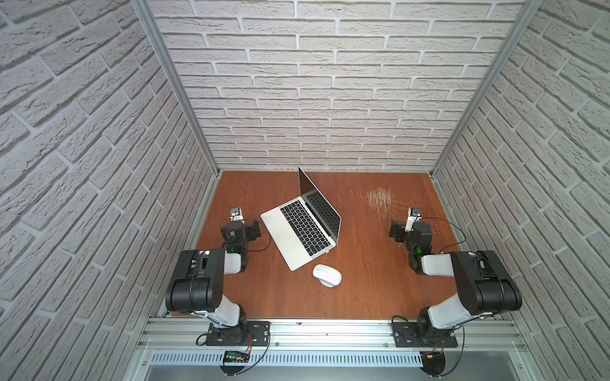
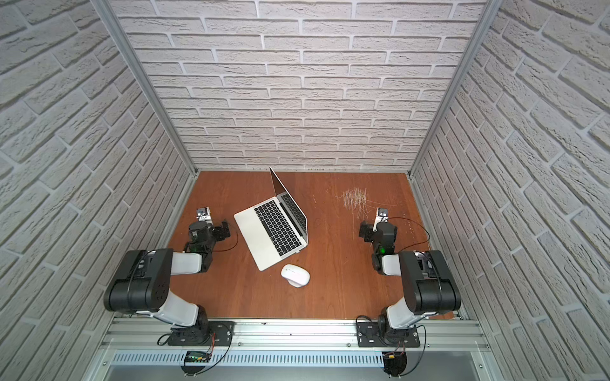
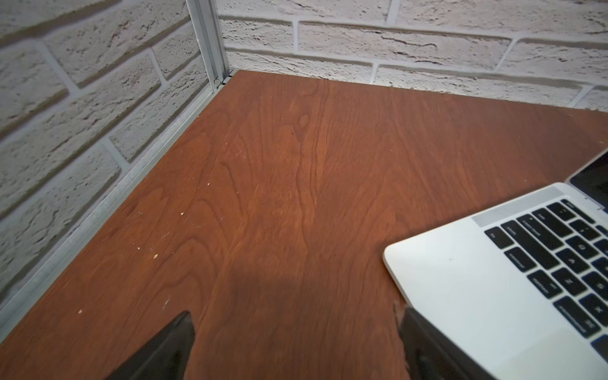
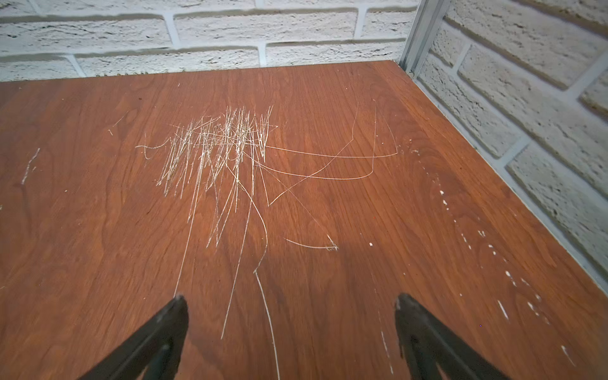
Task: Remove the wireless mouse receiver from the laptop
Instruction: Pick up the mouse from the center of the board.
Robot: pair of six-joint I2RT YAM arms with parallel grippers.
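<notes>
The laptop (image 1: pixel 298 245) (image 2: pixel 264 245) lies open and turned at an angle in the middle of the wooden table, its dark screen upright toward the back wall. A tiny nub that may be the wireless mouse receiver (image 1: pixel 327 251) sticks out of the laptop's right edge near the front; it is too small to be sure. My left gripper (image 1: pixel 236 216) (image 3: pixel 296 312) hovers left of the laptop, open and empty, one fingertip (image 3: pixel 408 316) close to the laptop's (image 3: pixel 460 279) near corner. My right gripper (image 1: pixel 413 216) (image 4: pixel 291 297) is open over bare table, far right of the laptop.
A white oval mouse (image 1: pixel 327 275) (image 2: pixel 295 275) rests just in front of the laptop. A patch of pale scratches (image 1: pixel 379 198) (image 4: pixel 223 148) marks the table at the back right. Brick-patterned walls with metal posts close in the table on three sides.
</notes>
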